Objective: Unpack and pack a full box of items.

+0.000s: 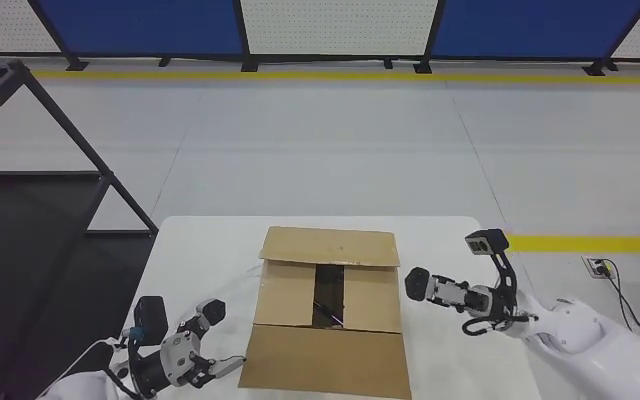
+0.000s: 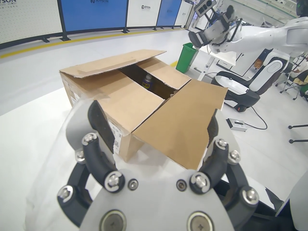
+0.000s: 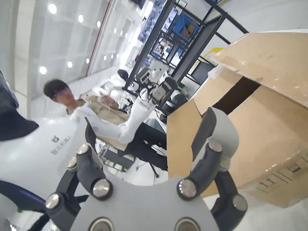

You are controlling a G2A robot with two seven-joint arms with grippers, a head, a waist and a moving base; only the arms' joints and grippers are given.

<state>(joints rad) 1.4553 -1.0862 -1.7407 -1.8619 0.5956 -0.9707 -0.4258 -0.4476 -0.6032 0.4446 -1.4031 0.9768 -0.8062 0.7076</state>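
A brown cardboard box (image 1: pixel 290 295) stands mid-table with its top flaps partly raised and a dark slit between them. Through that slit a blue spray can (image 2: pixel 147 82) shows in the left wrist view. My left gripper (image 1: pixel 225 340) sits at the box's near left corner, open; in its own view the near flap (image 2: pixel 182 126) reaches in between the spread fingers (image 2: pixel 96 121) of the left gripper (image 2: pixel 155 114). My right gripper (image 1: pixel 415 283) hovers beside the box's right side, open and holding nothing. Its own view shows the right gripper (image 3: pixel 149 126) beside the box (image 3: pixel 264 126).
The white table (image 1: pixel 200 260) has bare room on both sides of the box. A black metal rack (image 1: pixel 60 150) stands off the table's left. Blue and white partition panels (image 1: pixel 140 25) line the far floor. A green bin (image 2: pixel 186 57) stands beyond the table.
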